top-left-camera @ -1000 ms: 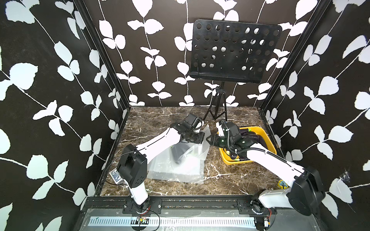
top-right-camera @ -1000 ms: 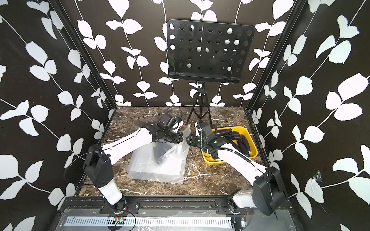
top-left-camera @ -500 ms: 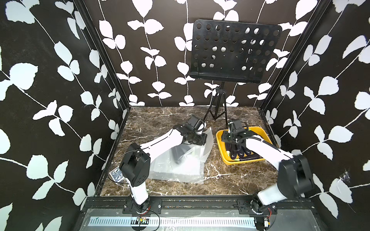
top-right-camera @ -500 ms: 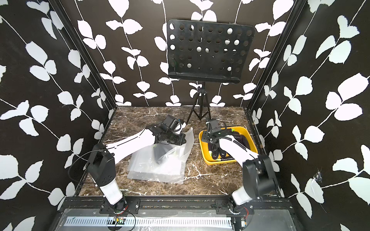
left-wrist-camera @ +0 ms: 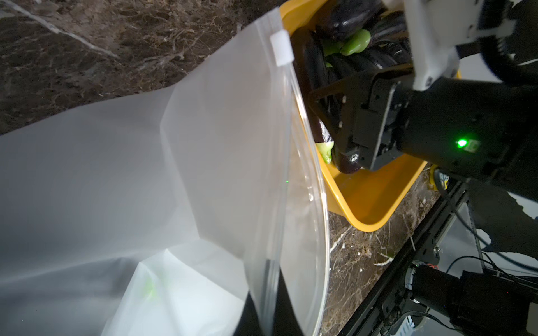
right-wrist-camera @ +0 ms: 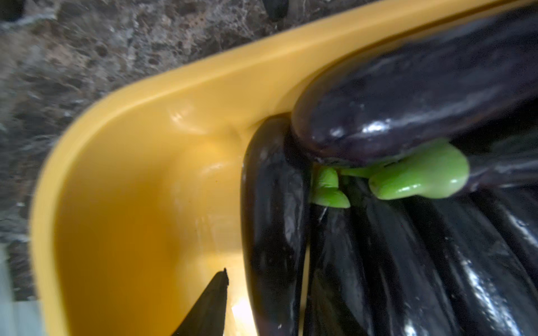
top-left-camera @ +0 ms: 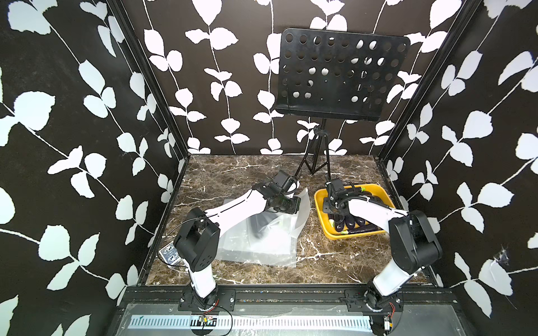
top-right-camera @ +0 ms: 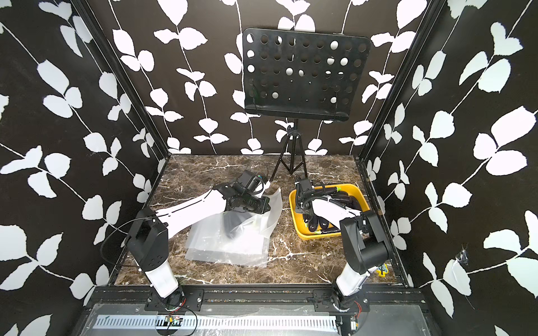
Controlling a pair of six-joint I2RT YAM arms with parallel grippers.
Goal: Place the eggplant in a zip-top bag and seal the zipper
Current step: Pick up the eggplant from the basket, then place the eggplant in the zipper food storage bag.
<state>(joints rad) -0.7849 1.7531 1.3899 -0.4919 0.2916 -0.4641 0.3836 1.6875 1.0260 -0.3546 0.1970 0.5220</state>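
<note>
A clear zip-top bag [top-left-camera: 262, 244] [top-right-camera: 233, 250] lies on the marble table, its mouth lifted towards the yellow tub [top-left-camera: 358, 235] [top-right-camera: 317, 235]. My left gripper [top-left-camera: 297, 202] [top-right-camera: 266, 203] [left-wrist-camera: 267, 302] is shut on the bag's zipper edge; the white slider [left-wrist-camera: 281, 48] sits at the far end. A dark long shape [top-left-camera: 256, 229] shows through the bag. Several purple eggplants [top-left-camera: 352, 222] [right-wrist-camera: 407, 110] with green caps fill the tub. My right gripper [top-left-camera: 332, 213] [top-right-camera: 305, 212] is down in the tub, open. One finger [right-wrist-camera: 209, 305] stands beside an eggplant [right-wrist-camera: 273, 218]; the other is hidden.
A black perforated music stand [top-left-camera: 340, 75] on a tripod [top-left-camera: 317, 157] stands at the back, just behind the tub. A small grey object [top-left-camera: 168, 253] lies at the table's front left. Patterned walls close in three sides.
My right gripper has swung from beside the bag's mouth rightwards and down into the yellow tub. The left gripper has kept its hold on the bag, shifting slightly right.
</note>
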